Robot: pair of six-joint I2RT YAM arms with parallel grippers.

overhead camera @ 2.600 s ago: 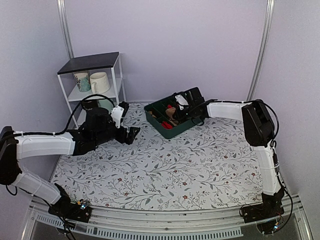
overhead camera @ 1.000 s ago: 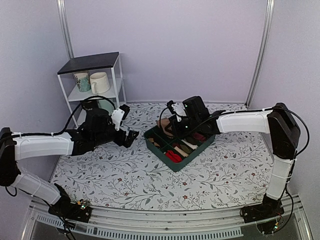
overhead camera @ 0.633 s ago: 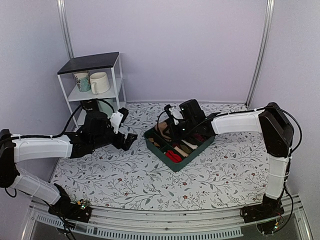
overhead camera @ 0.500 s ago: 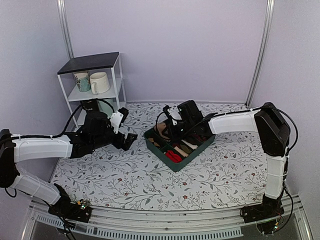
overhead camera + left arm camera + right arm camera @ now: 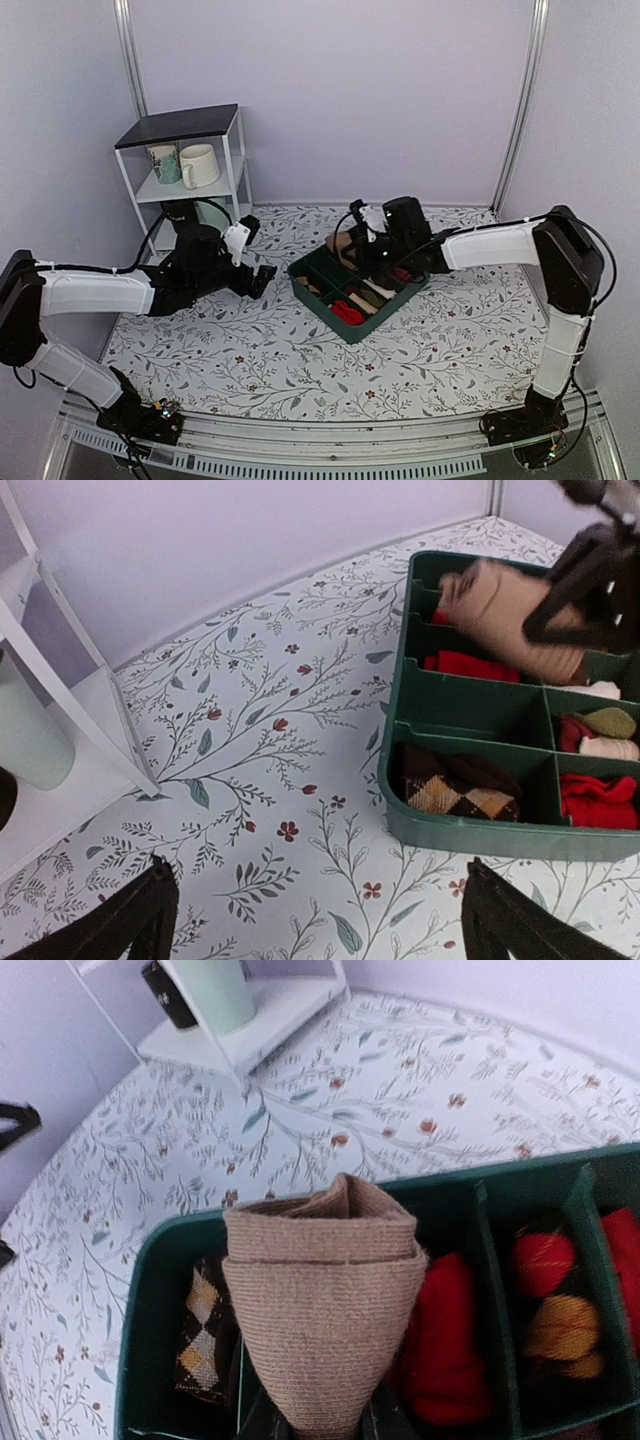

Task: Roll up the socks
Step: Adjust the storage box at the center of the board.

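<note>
- Roll held aloft: the right tool (image 5: 360, 247), jaws drawn nearly together, pinches the socks (image 5: 320, 1290) by one narrow end. The compact tan-brown bundle hangs in the air over the far corner of the green tray (image 5: 400, 780).
- The grip looks slim. The roll flares wide beyond the jaws, so a loose outer layer could likely spring open on release and undo the roll.
- Under the bundle lie a red rolled sock (image 5: 450, 1350) and an argyle pair (image 5: 205, 1345), with an empty compartment between them. A drop from here might straddle a divider or land on the red sock; which compartment is meant cannot be told.
- The right arm reaches across the counter (image 5: 300, 350) from its base, forearm near level, wrist above the tray.
- The left arm lies low and outstretched by the white shelf (image 5: 180, 150). The left tool (image 5: 320, 920) gapes fully and grips nothing, short of the tray's near wall.
</note>
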